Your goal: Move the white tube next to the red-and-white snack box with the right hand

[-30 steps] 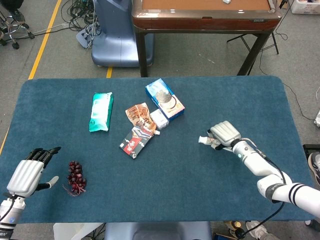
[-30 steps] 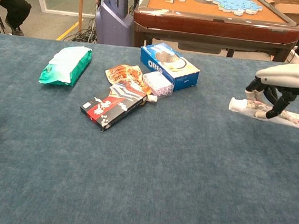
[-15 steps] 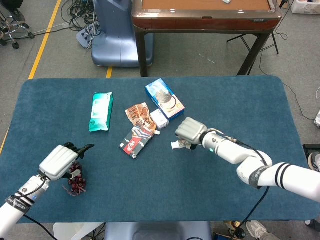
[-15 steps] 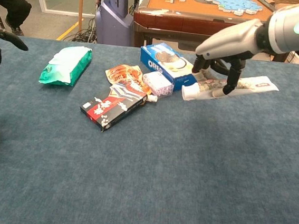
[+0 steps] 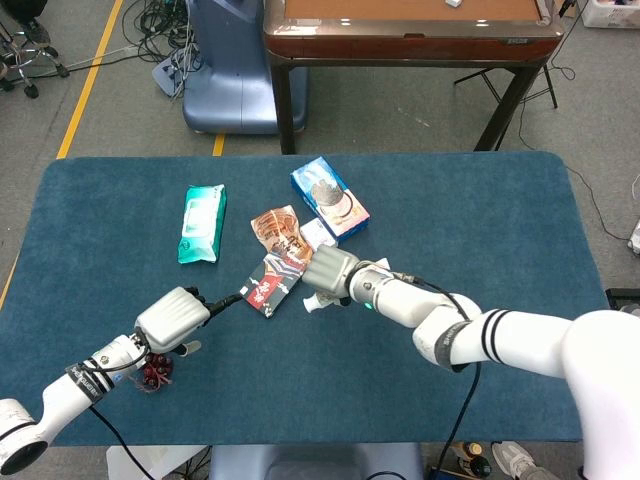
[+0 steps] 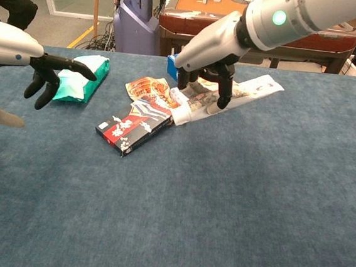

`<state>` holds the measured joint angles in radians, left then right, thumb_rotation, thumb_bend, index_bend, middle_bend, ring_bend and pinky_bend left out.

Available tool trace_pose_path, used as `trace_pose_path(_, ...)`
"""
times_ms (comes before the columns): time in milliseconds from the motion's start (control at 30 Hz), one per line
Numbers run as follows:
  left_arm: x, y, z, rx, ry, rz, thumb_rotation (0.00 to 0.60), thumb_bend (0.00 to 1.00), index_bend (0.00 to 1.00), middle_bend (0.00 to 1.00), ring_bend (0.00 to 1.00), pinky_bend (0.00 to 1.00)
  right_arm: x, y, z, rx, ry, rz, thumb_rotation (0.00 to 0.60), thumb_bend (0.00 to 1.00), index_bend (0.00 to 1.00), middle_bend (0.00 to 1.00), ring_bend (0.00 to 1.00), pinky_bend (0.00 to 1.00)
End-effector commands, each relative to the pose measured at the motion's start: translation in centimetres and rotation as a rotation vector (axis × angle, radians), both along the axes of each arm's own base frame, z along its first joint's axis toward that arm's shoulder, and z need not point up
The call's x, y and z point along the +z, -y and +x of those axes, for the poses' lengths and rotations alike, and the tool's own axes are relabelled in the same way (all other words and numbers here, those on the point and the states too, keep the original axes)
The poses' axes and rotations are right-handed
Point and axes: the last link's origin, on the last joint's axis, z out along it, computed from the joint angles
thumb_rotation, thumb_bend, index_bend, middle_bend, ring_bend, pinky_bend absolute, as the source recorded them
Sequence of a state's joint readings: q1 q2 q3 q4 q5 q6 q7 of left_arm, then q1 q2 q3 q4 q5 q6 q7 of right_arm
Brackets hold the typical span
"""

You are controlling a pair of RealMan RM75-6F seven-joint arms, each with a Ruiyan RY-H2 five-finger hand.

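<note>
Chest view, right robot hand (image 6: 205, 79) clasping white tube (image 6: 232, 99), cap end down-left near red-and-white snack box (image 6: 133, 128)

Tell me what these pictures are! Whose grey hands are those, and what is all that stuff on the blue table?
Those hands belong to a robot with two arms. One picture looks down from a camera in its head, the other looks out from its chest, so you see the same table twice. The right hand grips a white tube and carries it toward a red-and-white snack box. The left hand holds nothing, with its fingers spread above the table. Also lying there are a blue cookie box, a green packet, a brown snack bag and a bunch of dark grapes. Behind the blue table stands another, wooden one.
</note>
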<state>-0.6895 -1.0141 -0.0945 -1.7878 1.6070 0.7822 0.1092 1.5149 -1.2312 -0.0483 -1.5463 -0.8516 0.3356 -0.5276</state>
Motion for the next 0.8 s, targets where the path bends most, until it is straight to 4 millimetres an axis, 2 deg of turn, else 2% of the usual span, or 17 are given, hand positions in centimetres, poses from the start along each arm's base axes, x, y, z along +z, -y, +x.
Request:
trace_pose_path(33,-0.5,0.0,0.5,-0.011,-0.001,-0.015,0.6,0.2,0.04,0.52,0.51,0.36,-1.9,-0.6,1.2,0.016,-0.03,-0.002,0.6,1.0,0.82,0.72,0.68,0.47)
trace_pose_path(333,-2.4,-0.2,1.1,-0.019,-0.042,-0.065,0.6,0.2,0.04,0.54,0.52,0.37,-4.1,-0.8,3.2,0.006,-0.041,-0.027,0.6,1.0,0.82,0.72,0.69,0.47)
trace_pose_path(800,-4.4,-0.7,2.1,-0.017,-0.065,-0.103,0.6,0.2,0.04,0.54,0.53,0.38,-5.4,-0.6,5.0,-0.004,-0.018,-0.055,0.6,1.0,0.83,0.72,0.71,0.47)
